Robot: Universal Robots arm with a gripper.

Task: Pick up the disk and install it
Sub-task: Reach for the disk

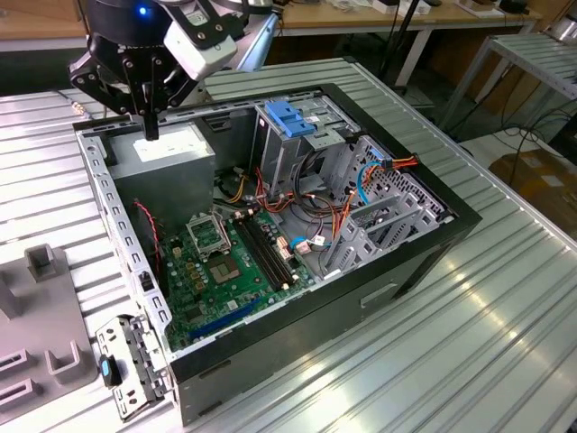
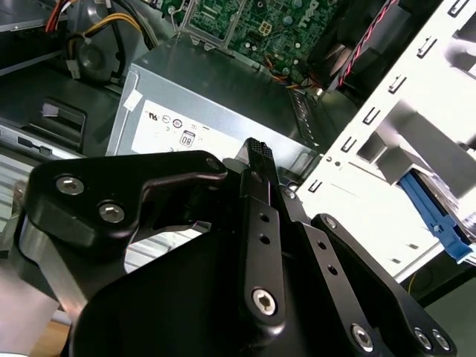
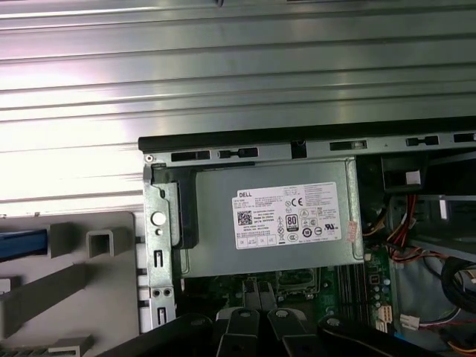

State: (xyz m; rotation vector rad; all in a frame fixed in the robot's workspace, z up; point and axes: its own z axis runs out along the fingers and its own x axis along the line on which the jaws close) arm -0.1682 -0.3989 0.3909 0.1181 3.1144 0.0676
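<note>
Black gripper, shut and empty, above grey sheet-metal box [image 1: 173, 159].

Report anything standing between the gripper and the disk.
The gripper hangs over the power supply in the case. In the first wrist view a blue strip on the grey fixture outside the case may be the disk, though too little shows to be sure. The case's metal side wall stands between them.
</note>
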